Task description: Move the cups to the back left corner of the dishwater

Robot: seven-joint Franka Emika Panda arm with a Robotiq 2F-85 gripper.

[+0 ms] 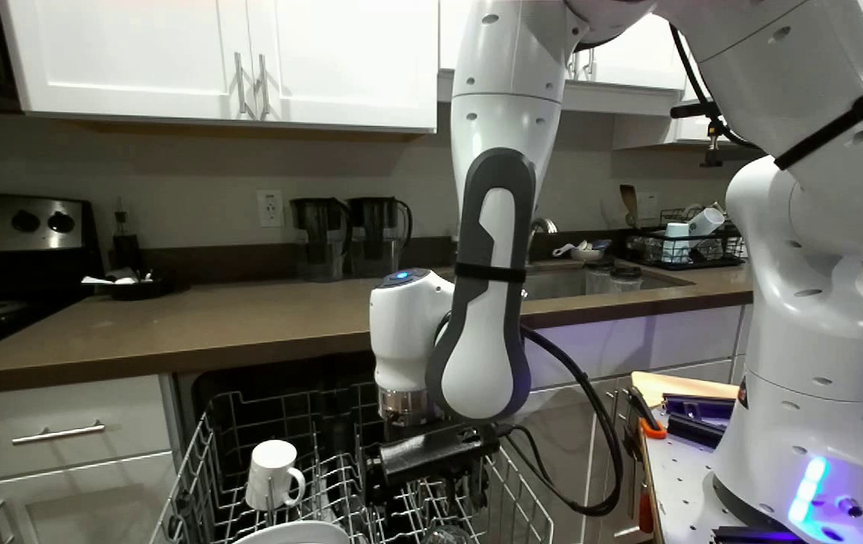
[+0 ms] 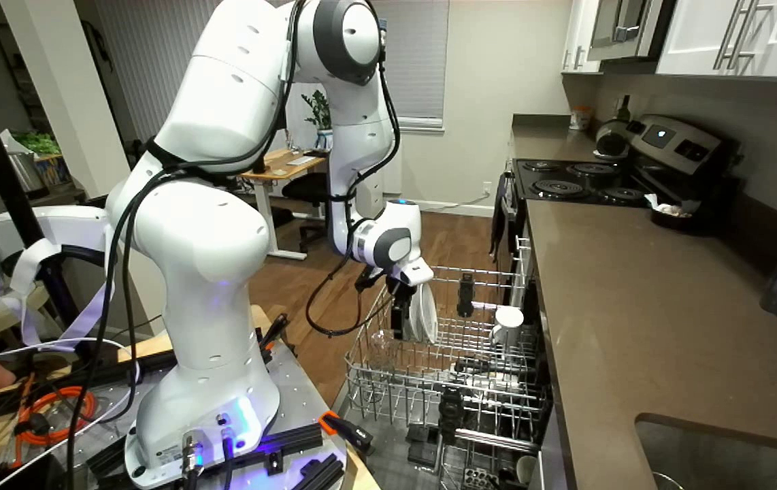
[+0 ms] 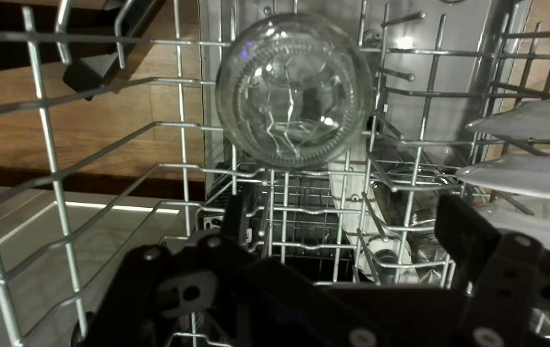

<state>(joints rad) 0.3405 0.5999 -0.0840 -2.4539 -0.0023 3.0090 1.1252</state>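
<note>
"One white mug (image 1: 269,472) and one clear glass (image 3: 294,91): specify the location of each."

"Both are in the dishwasher rack (image 3: 182,101). The mug, seen in both exterior views with its handle visible, is at the side next to the brown tabletop (image 1: 265,317). The glass is toward the opposite side, its round base facing the wrist camera. The two are well apart."

"State of the claw (image 3: 345,212)?"

"Wide. In the wrist view the fingers (image 3: 232,219) are well separated, with rack wires visible between them. The glass is beyond the fingertips, apart from both in that view. One finger is near the white plates (image 3: 530,173); contact cannot be determined."

"Describe the tabletop."

"Smooth, matte, with a darker front edge; it runs along a grey wall (image 1: 182,177). Two dark-lidded pitchers (image 1: 318,219) stand side by side at the rear. A black dish (image 1: 140,289) rests near the stove (image 2: 586,182); its light contents are too small to identify. A sink (image 2: 701,446) is set into the surface."

"And the room?"

"White cabinets (image 1: 152,60) are mounted above the tabletop. In an exterior view, wood flooring (image 2: 463,235) extends to a desk (image 2: 279,163). A potted plant (image 2: 320,112) is near the desk, and a light blind (image 2: 416,61) covers the window area behind. The arm base (image 1: 794,423) is seated on a perforated plate (image 1: 677,483) beside the rack."
</note>
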